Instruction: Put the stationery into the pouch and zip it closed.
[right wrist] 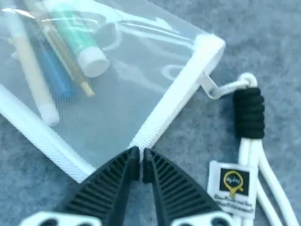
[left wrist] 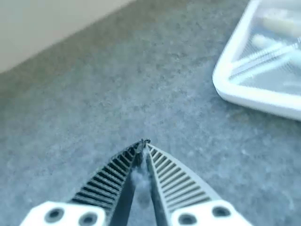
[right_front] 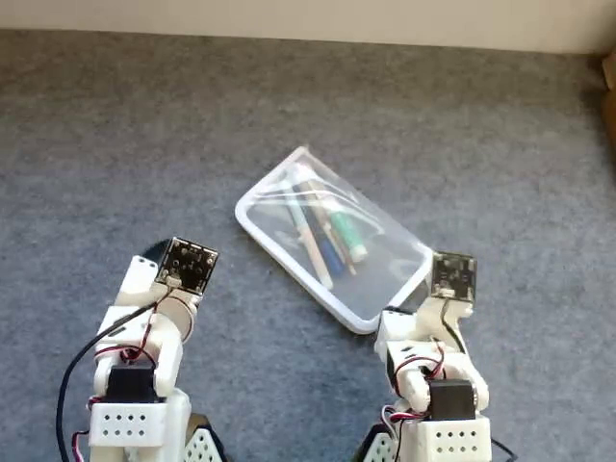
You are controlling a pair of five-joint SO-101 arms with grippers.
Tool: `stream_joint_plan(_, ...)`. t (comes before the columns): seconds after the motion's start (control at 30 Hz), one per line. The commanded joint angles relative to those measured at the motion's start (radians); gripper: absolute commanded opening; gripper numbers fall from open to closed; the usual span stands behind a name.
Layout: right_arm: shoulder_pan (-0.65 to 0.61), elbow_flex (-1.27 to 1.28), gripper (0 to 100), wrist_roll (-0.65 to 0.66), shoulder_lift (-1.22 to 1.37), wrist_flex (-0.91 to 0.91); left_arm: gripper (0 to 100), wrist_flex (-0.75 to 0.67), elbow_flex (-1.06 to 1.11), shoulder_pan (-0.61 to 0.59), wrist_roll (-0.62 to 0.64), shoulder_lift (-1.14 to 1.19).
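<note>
Pouch cord (white, black-wrapped) lies near right tool.

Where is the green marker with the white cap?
In the high view, the green marker with the white cap lies inside the clear mesh pouch mid-table, beside a blue pen, closer to the right arm.

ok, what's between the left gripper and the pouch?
Only bare grey carpet: in the left wrist view it runs from the shut left gripper to the pouch.
</note>
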Motion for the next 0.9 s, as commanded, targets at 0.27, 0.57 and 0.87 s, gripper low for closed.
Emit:
stream_joint_plan(0.27,0.015,0.11,1.2,-0.044,-0.01,0.054,1,0.485,0.024,0.015,-0.011,-0.021)
stream_joint_plan(0.57,0.015,0.11,1.2,-0.044,-0.01,0.054,1,0.494,0.022,0.015,-0.011,-0.021)
stream_joint_plan(0.87,0.015,0.11,1.2,-0.044,-0.01,0.054,1,0.494,0.022,0.015,-0.011,-0.021)
